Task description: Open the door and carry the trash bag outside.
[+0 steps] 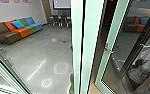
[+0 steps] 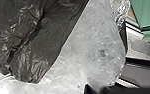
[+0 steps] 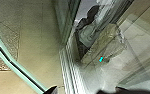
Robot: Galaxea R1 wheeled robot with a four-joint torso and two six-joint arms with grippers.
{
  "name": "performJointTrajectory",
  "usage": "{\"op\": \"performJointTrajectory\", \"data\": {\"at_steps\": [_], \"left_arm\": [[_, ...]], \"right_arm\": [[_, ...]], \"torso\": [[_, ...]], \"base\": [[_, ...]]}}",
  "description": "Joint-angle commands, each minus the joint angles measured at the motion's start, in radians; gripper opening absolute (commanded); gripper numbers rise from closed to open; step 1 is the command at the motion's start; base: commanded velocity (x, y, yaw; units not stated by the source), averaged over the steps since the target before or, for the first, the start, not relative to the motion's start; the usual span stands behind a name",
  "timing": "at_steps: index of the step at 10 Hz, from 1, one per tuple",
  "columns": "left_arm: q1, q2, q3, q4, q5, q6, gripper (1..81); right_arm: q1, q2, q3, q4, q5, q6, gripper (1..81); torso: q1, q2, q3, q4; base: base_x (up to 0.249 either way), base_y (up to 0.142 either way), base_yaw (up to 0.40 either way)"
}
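Two light green door frames stand upright in the head view, around the glass door (image 1: 121, 37) with its metal handle (image 1: 108, 50). Large in the left wrist view is a dark, wrinkled trash bag (image 2: 41, 47), lying against cloudy clear plastic (image 2: 98, 50). Dark parts of my left gripper (image 2: 111, 89) show close to the plastic; its hold is unclear. In the right wrist view, my right gripper (image 3: 86, 90) is near a green-edged glass door (image 3: 13, 63) and a metal threshold (image 3: 69, 67). A pale bag-like shape (image 3: 103, 45) shows through or reflected in glass there.
Beyond the glass on the left are a multicoloured sofa (image 1: 21, 28), grey floor (image 1: 41, 55) and chairs (image 1: 59, 21) below a screen (image 1: 63, 4). Another green-framed glass panel (image 1: 8, 67) edges the lower left. Reflections cross the right-hand glass.
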Motion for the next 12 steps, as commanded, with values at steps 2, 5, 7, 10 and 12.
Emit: {"op": "performJointTrajectory", "data": {"at_steps": [2,5,7,10,12], "left_arm": [[-0.018,-0.003,0.012,0.008,0.068,0.002,1.0],[-0.018,-0.003,0.012,0.010,0.067,0.002,1.0],[-0.018,-0.005,0.011,0.008,0.067,0.002,1.0],[-0.018,-0.008,0.011,0.008,0.067,0.002,1.0],[-0.018,-0.006,0.012,0.008,0.067,0.002,1.0]], "right_arm": [[0.097,-0.111,-0.001,-0.100,-0.081,-0.010,81.1],[0.103,-0.152,0.091,-0.195,-0.088,-0.007,81.1],[0.110,-0.169,0.117,-0.221,-0.115,-0.010,81.1],[0.118,-0.186,0.114,-0.223,-0.108,-0.013,81.1],[0.123,-0.191,0.105,-0.226,-0.103,-0.013,81.1]], "torso": [[0.000,-0.001,0.000,0.000],[0.000,-0.001,0.000,0.000],[0.000,-0.001,0.000,0.000],[0.000,-0.001,0.000,0.000],[0.000,-0.001,0.000,0.000]], "base": [[0.000,0.000,0.000],[0.000,0.000,0.000],[0.000,0.000,0.000],[0.000,0.000,0.000],[0.000,0.000,0.000]]}}
